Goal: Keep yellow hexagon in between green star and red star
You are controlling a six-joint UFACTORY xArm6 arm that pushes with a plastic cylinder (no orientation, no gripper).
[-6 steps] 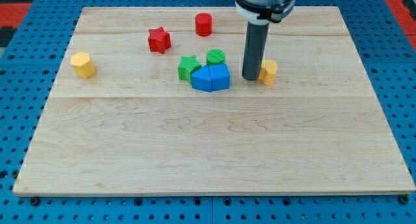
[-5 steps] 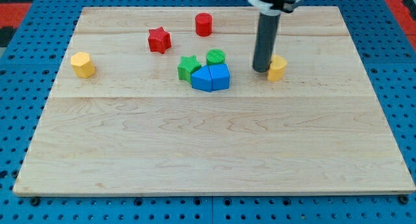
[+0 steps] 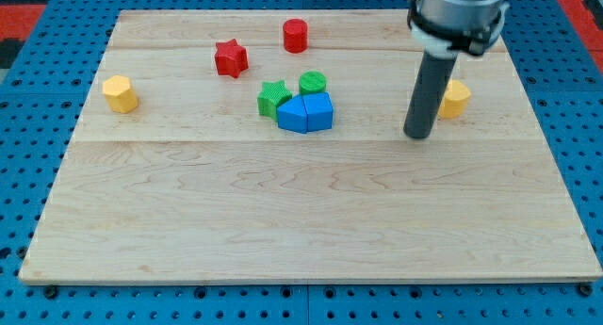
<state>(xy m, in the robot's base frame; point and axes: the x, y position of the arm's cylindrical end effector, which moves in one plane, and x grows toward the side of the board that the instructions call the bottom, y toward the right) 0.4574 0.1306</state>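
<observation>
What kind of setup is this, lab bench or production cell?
Likely a lab tabletop rig: a wooden board on blue perforated matting, toy blocks like the red star, and my tip left of a yellow block.

Your tip (image 3: 418, 135) stands right of the central cluster, with one heart (image 3: 454, 98) just beyond it to the upper right. In that cluster, a star (image 3: 272, 98) and cylinder (image 3: 313, 82) sit behind two touching blocks (image 3: 306, 112). Another star (image 3: 230, 57) and cylinder (image 3: 296, 35) lie nearer the top, and a hexagon (image 3: 120, 93) sits far left.
</observation>
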